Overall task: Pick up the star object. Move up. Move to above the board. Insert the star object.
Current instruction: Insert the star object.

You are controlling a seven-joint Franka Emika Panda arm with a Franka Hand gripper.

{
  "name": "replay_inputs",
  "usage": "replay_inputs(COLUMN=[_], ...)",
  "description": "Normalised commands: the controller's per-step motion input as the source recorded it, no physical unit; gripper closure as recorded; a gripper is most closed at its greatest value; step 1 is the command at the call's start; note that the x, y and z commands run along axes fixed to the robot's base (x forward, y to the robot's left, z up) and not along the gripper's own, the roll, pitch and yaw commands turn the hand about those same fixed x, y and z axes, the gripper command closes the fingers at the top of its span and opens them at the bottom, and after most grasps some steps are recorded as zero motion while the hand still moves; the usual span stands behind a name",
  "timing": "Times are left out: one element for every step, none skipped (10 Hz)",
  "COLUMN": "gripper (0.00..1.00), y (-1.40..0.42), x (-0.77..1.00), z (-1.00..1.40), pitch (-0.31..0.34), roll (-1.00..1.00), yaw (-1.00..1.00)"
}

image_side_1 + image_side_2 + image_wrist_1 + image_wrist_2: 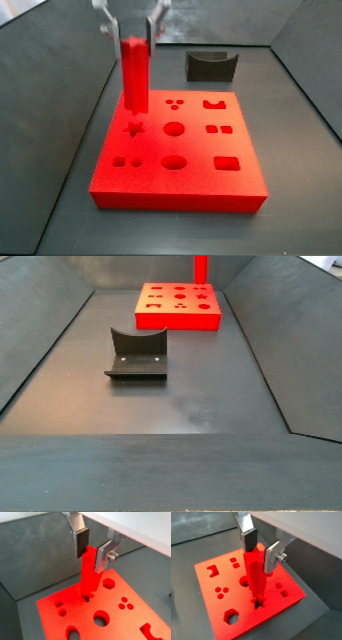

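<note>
Basically one red peg (255, 579), upright, clamped at its top by the end effector (258, 547), its lower end at the star hole of one red board (177, 150). One dark fixture (136, 354) nearby. No writing visible.

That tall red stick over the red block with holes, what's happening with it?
The robot arm's gripper holds the tall, ridged red star peg upright by its top. The peg's lower end sits at the star-shaped hole in the flat red board, still just above it. The gripper has not let go.
</note>
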Motion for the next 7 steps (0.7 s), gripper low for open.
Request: replay_inputs(gripper=[1.00,1.00,1.00,1.00,1.00,1.00,1.00], y=[0.00,0.00,0.00,0.00,0.00,-0.08,-0.03], x=[0.00,0.00,0.05,0.07,0.00,0.00,0.00], z=[0.00,-0.37,-0.50,-0.55,-0.02,-0.10,-0.28], pitch=[0.000,0.000,-0.009,-0.010,0.000,-0.017,-0.033], roll=[0.01,0.17,0.20,0.23,0.01,0.00,0.07], yaw=[0.00,0.13,0.33,0.43,0.03,0.00,0.07])
